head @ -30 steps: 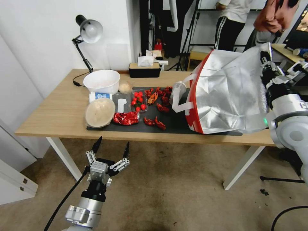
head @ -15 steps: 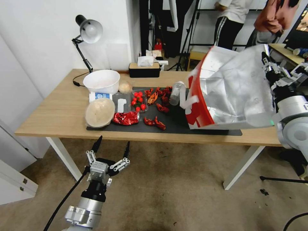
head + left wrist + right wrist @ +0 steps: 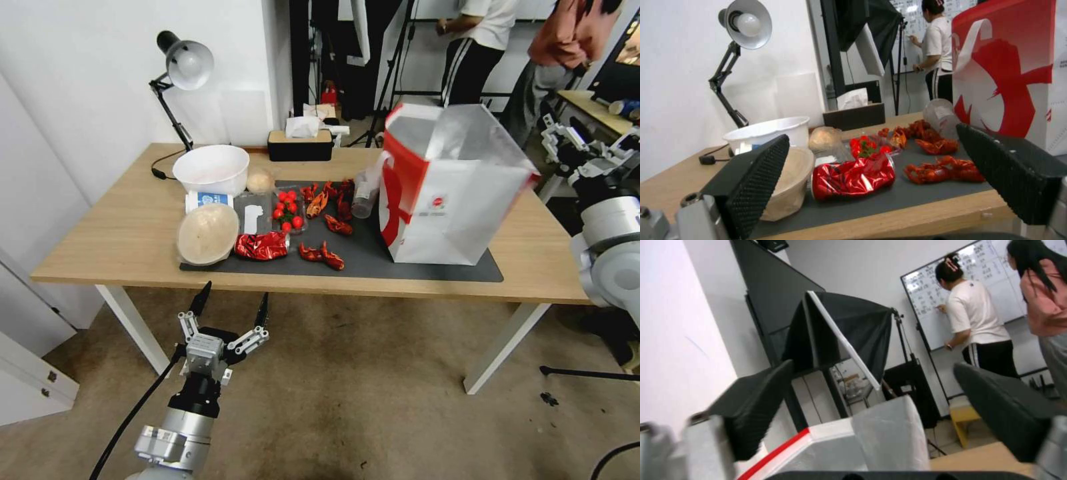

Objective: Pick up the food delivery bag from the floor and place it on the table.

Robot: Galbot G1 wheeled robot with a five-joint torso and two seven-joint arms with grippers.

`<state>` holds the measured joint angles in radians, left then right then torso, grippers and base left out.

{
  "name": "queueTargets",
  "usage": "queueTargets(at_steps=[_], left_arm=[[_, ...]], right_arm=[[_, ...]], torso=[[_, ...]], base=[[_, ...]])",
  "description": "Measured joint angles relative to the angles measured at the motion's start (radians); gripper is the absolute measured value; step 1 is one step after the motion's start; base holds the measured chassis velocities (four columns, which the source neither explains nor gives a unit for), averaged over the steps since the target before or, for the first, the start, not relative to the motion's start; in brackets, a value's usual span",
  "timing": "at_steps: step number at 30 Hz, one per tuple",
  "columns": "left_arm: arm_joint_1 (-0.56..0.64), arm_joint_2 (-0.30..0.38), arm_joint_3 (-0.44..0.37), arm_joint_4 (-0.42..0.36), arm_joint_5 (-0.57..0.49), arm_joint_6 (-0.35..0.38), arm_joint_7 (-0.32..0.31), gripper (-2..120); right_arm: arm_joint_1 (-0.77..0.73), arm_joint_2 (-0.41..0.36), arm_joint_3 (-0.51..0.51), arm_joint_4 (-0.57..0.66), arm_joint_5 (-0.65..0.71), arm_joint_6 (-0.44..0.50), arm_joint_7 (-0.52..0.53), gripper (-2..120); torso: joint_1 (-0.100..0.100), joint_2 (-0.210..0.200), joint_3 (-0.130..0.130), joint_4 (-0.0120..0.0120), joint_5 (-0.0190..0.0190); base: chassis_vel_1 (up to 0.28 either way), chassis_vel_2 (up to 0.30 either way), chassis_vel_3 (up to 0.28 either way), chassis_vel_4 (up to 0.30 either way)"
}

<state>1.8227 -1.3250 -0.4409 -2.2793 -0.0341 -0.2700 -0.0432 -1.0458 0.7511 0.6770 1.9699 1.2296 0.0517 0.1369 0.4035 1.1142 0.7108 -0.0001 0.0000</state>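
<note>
— While the right gripper [image 3: 563,133] is hanging beyond the table's far right corner with its fingers [image 3: 996,403] spread wide and nothing between them, how is the arm behind it sitting?

— It is rising from the right edge of the head view, wrist lifted above the tabletop level, gripper pointing toward the food delivery bag [image 3: 445,187] but standing clear of it. From the wrist camera the bag's open foil-lined top [image 3: 853,440] is lying just below the parted fingers.

— And the bag?

— It is standing upright on the table [image 3: 113,233], on the right end of the dark grey mat [image 3: 373,257], white face and small red logo toward the robot, a red side panel facing the scattered crayfish [image 3: 321,254].

— What is different from a moment ago?

— A second back the bag was lying tipped over, foil side up, with the right gripper clamped on its far edge. Half a second ago it was swinging up. Now it is sitting square on its base and the gripper is let go and drawn back to the right.

— And the left gripper [image 3: 230,307]?

— Staying put, low in front of the table's near edge, above the floor, fingers [image 3: 755,180] splayed and empty, pointing at the crushed red drink can [image 3: 852,176] and the bowls [image 3: 211,170].
</note>
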Motion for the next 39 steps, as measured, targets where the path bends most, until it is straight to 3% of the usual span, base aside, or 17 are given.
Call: queueTargets(at_steps=[7, 12, 16, 18, 25, 33, 39], left_arm=[[-0.006, 0.007, -0.002, -0.004, -0.021, -0.010, 0.001, 96], [-0.008, 0.008, -0.003, 0.002, -0.022, -0.017, 0.003, 96], [-0.011, 0.009, -0.005, 0.009, -0.027, -0.021, 0.003, 96], [-0.014, 0.011, -0.007, 0.013, -0.033, -0.024, 0.005, 96], [-0.022, 0.016, -0.009, 0.025, -0.047, -0.030, 0.011, 96], [-0.031, 0.019, -0.013, 0.050, -0.056, -0.047, 0.010, 95], [-0.039, 0.019, -0.011, 0.072, -0.056, -0.054, 0.010, 96]], right_arm=[[-0.040, -0.002, 0.034, 0.058, -0.032, 0.007, -0.040, 100], [-0.132, 0.018, 0.084, 0.145, -0.153, 0.005, -0.047, 100], [-0.231, 0.075, 0.139, 0.243, -0.277, -0.072, -0.030, 100], [-0.296, 0.142, 0.157, 0.315, -0.398, -0.126, -0.004, 100], [-0.412, 0.292, 0.138, 0.396, -0.590, -0.172, -0.008, 100], [-0.526, 0.422, 0.096, 0.356, -0.719, -0.056, -0.125, 100], [-0.616, 0.519, 0.075, 0.251, -0.811, 0.040, -0.207, 100]], torso=[[0.000, 0.000, 0.000, 0.0000, -0.0001], [0.000, 0.000, 0.000, 0.0001, -0.0001], [0.000, 0.000, 0.000, -0.0002, -0.0002], [0.000, 0.000, 0.000, 0.0000, -0.0003], [0.000, 0.000, 0.000, 0.0000, -0.0002], [0.000, 0.000, 0.000, 0.0001, -0.0002], [0.000, 0.000, 0.000, -0.0001, 0.0000]], base=[[0.000, 0.000, 0.000, 0.000], [0.000, 0.000, 0.000, 0.000], [0.000, 0.000, 0.000, 0.000], [0.000, 0.000, 0.000, 0.000], [0.000, 0.000, 0.000, 0.000], [0.000, 0.000, 0.000, 0.000], [0.000, 0.000, 0.000, 0.000]])
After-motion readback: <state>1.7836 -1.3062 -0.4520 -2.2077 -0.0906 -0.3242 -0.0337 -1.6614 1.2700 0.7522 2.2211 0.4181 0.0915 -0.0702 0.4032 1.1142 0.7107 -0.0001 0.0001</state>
